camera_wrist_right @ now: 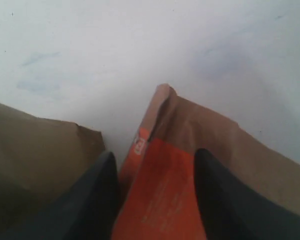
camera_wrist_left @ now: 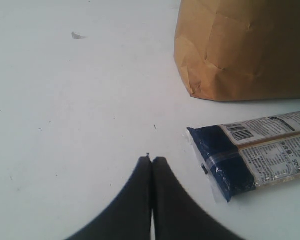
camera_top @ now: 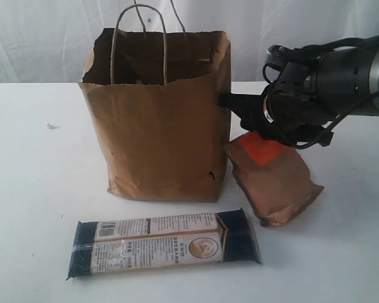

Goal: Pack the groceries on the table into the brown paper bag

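Note:
The brown paper bag (camera_top: 158, 126) stands upright and open at the middle of the table (camera_top: 38, 189). A long dark-blue noodle pack (camera_top: 164, 246) lies flat in front of it. Right of the bag a brown orange-labelled pouch (camera_top: 278, 183) leans on the table. My right gripper (camera_top: 256, 134) is down on the pouch's top end. In the right wrist view its jaws (camera_wrist_right: 152, 152) straddle the pouch's orange label (camera_wrist_right: 165, 200), one finger against each side. My left gripper (camera_wrist_left: 152, 159) is shut and empty, low over bare table, with the noodle pack (camera_wrist_left: 260, 150) and the bag (camera_wrist_left: 240, 50) beyond it.
The bag's twisted cord handles (camera_top: 139, 38) rise above its torn rim. Its wall (camera_wrist_right: 35, 150) stands close beside my right gripper's finger. A small speck (camera_top: 52, 126) lies on the table at the left.

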